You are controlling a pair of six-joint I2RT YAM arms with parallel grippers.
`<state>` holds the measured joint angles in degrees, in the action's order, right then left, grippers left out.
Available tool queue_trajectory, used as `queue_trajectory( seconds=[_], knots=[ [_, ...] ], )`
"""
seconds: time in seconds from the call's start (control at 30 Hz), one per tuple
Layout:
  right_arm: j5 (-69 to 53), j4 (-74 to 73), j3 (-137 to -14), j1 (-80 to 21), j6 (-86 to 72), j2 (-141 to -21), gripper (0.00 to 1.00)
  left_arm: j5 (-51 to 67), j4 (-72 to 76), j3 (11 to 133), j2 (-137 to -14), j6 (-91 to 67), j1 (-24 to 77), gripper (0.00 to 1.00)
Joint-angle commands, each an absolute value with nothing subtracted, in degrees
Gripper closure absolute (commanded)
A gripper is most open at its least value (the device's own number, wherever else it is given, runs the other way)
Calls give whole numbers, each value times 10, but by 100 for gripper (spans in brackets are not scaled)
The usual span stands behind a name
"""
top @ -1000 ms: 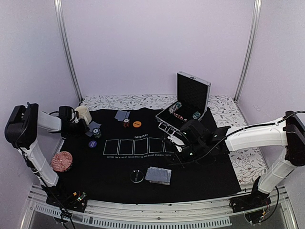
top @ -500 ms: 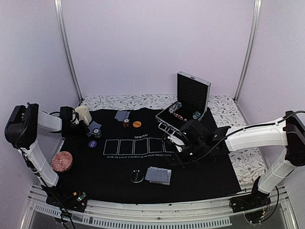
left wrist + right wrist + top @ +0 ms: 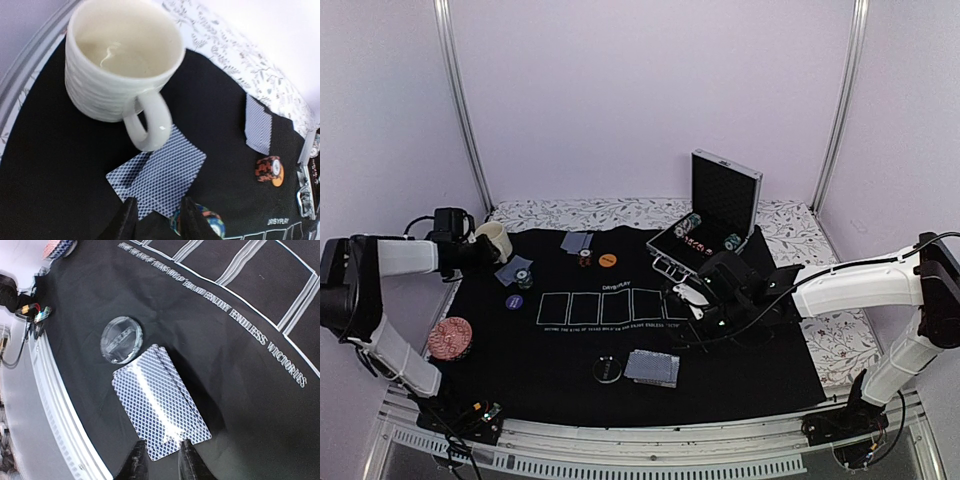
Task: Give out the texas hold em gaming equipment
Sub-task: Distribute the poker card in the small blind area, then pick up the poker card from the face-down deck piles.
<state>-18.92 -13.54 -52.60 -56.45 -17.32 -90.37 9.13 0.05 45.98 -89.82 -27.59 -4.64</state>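
Note:
Two grey-blue-backed playing cards [image 3: 160,175] lie overlapped on the black mat beside the cream mug [image 3: 122,60]. My left gripper [image 3: 157,220] hovers just short of them, open, with nothing between its fingers. Striped chips [image 3: 207,222] sit by its right finger. In the top view that gripper [image 3: 483,258] is next to the mug [image 3: 495,240]. My right gripper [image 3: 161,462] stands a little open and empty at the near end of a card pile [image 3: 160,400], which lies flat on the mat beside a clear round disc [image 3: 121,338]. From above, this pile [image 3: 652,367] lies near the mat's front.
Another pair of cards [image 3: 577,241], orange chips [image 3: 585,258] and an orange disc [image 3: 608,260] lie at the back of the mat. A purple disc [image 3: 513,300] is at the left. The open silver case [image 3: 720,200] stands at the back right. A reddish round piece [image 3: 450,337] lies off the mat's left edge.
Both grippers have gone from shut to partly open. The left arm has pulled back leftward from the two cards, which stay on the mat. The right arm has barely moved.

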Motion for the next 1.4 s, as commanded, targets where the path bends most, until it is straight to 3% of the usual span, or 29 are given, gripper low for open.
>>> queue_trajectory(
  seconds=[0.0, 0.23, 0.37, 0.63, 0.87, 1.37],
  knots=[
    [-141, -168, -541, -560, -185, -908, 69, 37, -14, 454, -802, -281, -9, 61],
    [-80, -219, -573, -582, -183, -957, 51, -81, -112, 505, -656, -211, 151, 37],
    [-70, -222, -588, -595, -182, -974, 47, -48, -132, 500, -623, -213, 257, 33],
    [-43, -240, -594, -602, -186, -988, 46, 184, -108, 458, -736, -275, 413, 35],
    [-29, -244, -583, -611, -196, -990, 41, 338, -80, 454, -859, -270, 456, 34],
    [-4, -219, -566, -622, -207, -1020, 36, 415, -42, 467, -999, -271, 486, 50]
  ],
)
